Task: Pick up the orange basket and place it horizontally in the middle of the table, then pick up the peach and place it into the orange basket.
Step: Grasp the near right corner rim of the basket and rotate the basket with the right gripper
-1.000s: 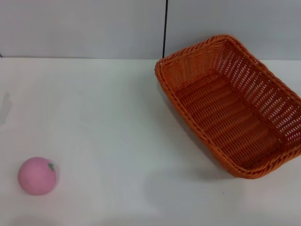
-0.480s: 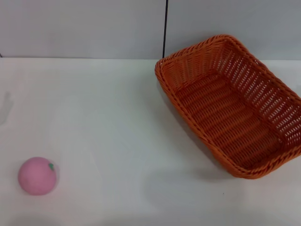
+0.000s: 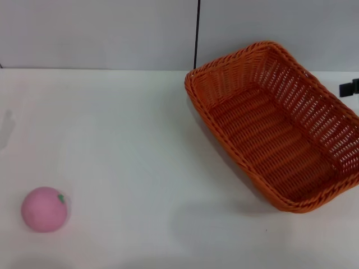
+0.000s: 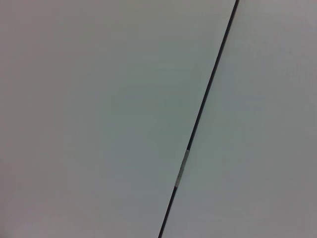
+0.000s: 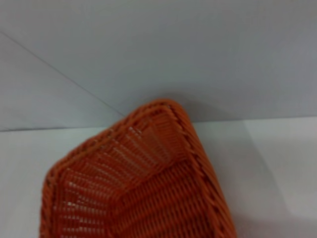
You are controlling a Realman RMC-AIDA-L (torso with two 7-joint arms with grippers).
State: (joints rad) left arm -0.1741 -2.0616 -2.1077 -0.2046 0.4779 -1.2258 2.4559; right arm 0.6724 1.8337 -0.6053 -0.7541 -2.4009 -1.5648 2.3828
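The orange basket [image 3: 275, 126] lies at an angle on the right half of the white table [image 3: 129, 129], its far corner near the back wall. The right wrist view looks down on one corner of the basket [image 5: 143, 188] and its braided rim. The pink peach [image 3: 44, 209] rests alone near the table's front left, green leaf mark up. A black part of my right gripper [image 3: 349, 88] shows at the right edge of the head view, just beyond the basket's far right side and apart from it. My left gripper is out of view.
A grey wall with a vertical black seam [image 3: 197, 33] stands behind the table. The left wrist view holds only that wall and its seam [image 4: 198, 124]. White tabletop stretches between peach and basket.
The black tip of my right gripper has come into the head view at the right edge beside the basket. Basket and peach have not moved.
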